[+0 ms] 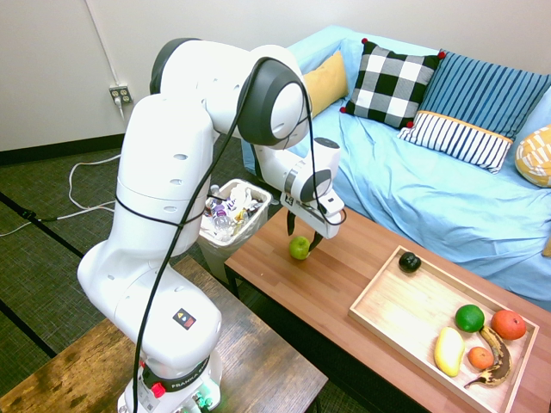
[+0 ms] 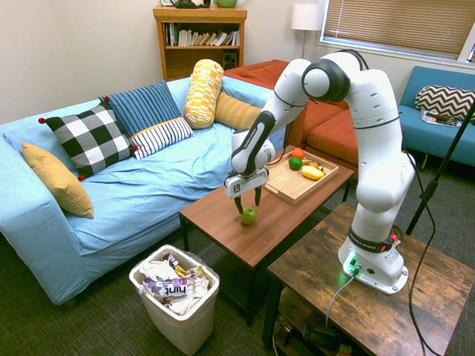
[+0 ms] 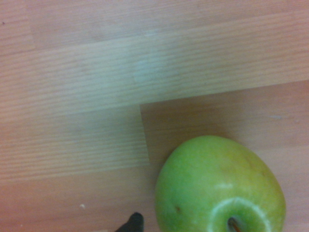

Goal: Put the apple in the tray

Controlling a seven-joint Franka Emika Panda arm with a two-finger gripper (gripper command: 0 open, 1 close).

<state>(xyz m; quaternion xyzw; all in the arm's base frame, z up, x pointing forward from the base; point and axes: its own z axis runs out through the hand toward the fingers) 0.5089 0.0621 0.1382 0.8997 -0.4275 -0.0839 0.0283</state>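
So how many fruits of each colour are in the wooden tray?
In the tray:
Green: 1, a round fruit
Yellow: 2, a smooth oval fruit and a brown-blotched banana
Orange to reddish: 2, a bigger round fruit and a smaller one
Blackish: 1, a dark fruit
Total: 6

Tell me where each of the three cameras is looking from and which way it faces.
First exterior: above the arm's base side, looking across the wooden table to the sofa; most of the arm and gripper show.
Second exterior: opposite side, past the bin, facing the bookcase; whole arm.
Wrist: close down on apple and tabletop; dark sliver below.
All share the apple.
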